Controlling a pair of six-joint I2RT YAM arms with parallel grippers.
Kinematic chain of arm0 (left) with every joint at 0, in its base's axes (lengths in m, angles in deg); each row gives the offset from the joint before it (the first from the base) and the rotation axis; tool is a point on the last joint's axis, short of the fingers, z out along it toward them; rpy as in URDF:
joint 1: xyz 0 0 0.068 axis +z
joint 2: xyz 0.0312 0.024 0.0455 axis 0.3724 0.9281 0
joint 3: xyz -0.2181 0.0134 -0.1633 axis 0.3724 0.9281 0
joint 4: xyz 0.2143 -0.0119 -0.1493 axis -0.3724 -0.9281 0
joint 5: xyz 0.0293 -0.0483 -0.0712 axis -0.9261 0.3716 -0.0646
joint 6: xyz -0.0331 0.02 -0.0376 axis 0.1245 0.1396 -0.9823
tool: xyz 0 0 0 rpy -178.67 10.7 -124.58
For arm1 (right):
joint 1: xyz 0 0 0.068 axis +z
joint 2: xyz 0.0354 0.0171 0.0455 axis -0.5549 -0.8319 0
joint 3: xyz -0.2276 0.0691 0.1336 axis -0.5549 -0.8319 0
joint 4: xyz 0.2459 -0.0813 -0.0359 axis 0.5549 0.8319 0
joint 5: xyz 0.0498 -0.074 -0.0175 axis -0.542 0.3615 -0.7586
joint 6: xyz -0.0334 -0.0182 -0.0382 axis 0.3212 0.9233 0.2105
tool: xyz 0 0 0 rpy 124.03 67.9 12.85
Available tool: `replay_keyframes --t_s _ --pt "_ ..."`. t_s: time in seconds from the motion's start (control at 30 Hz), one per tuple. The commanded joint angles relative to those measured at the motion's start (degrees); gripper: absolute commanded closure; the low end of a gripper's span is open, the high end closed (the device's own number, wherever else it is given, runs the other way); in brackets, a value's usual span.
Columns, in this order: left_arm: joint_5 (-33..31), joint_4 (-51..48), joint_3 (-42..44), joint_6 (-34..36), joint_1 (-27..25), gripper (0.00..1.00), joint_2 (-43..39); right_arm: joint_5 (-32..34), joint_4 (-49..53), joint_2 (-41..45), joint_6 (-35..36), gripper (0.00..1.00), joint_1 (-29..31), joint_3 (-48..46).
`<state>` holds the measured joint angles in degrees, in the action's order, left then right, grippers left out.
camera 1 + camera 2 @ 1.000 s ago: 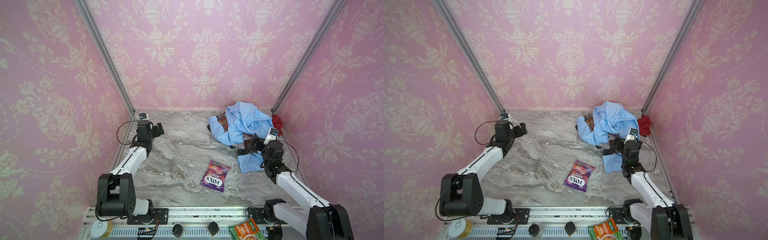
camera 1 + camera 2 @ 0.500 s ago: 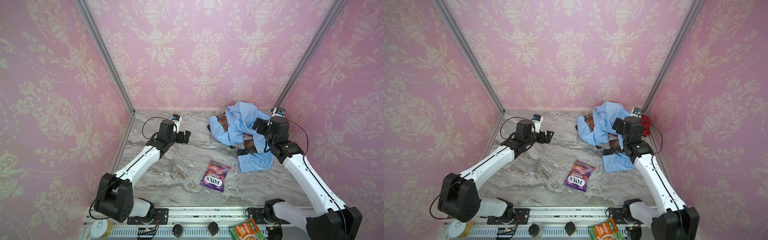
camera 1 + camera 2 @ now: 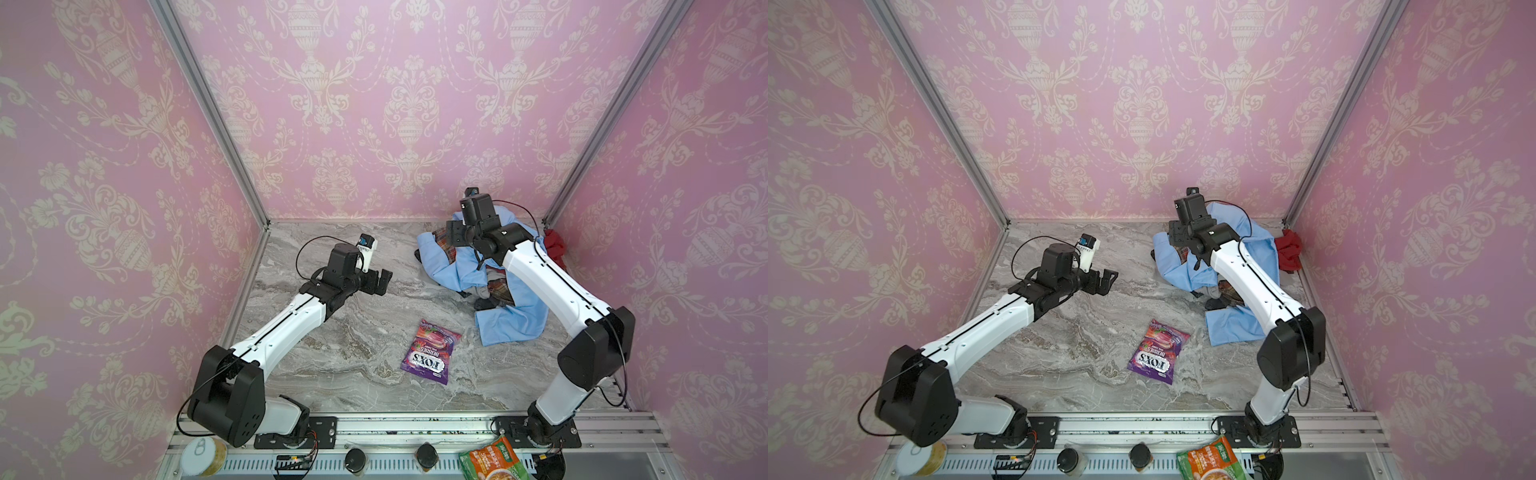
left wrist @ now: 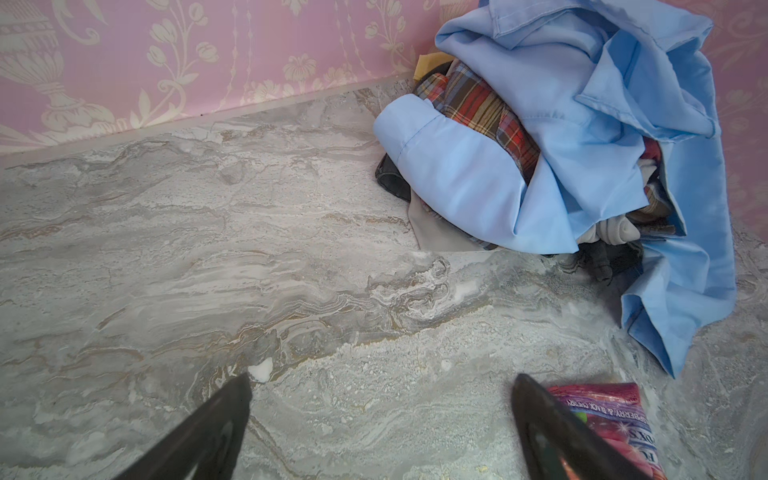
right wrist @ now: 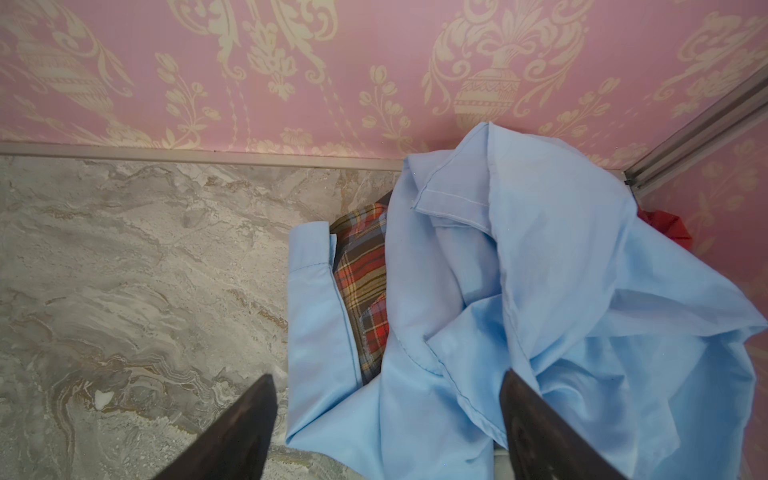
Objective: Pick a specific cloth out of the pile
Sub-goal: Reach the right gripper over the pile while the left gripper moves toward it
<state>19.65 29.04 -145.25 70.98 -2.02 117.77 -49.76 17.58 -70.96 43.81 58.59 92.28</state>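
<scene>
The pile (image 3: 511, 324) (image 3: 1233, 328) lies in the back right corner, mostly a light blue shirt (image 4: 582, 124) (image 5: 540, 291). The plaid cloth (image 3: 441, 244) (image 3: 1182, 254) (image 4: 478, 104) (image 5: 361, 278) peeks out in strips between the blue folds; most of it is buried. My right gripper (image 3: 453, 239) (image 3: 1175, 239) (image 5: 386, 376) hangs open over the pile's back left part, with blue shirt folds below its jaws and the plaid strip just ahead. It holds nothing. My left gripper (image 3: 382, 282) (image 3: 1106, 282) (image 4: 382, 377) is open above bare marble, left of the pile.
A purple candy bag (image 3: 430, 353) (image 3: 1156, 353) (image 4: 598, 415) lies on the marble in front of the pile. A red cloth (image 3: 555, 247) (image 5: 665, 228) sits in the corner by the right wall. A can (image 3: 203, 457) and a green packet (image 3: 492, 461) rest on the front rail.
My right arm has risen from the pile's front side and reached over it toward the back wall. My left arm has swung from the left wall toward the middle.
</scene>
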Motion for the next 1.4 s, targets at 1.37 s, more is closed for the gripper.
replay_keyframes --t_s 1.37 --pt "4.01 -13.55 -26.54 4.39 -2.38 0.20 20.92 -10.97 6.10 -3.73 -0.92 0.31 -1.33 1.73"
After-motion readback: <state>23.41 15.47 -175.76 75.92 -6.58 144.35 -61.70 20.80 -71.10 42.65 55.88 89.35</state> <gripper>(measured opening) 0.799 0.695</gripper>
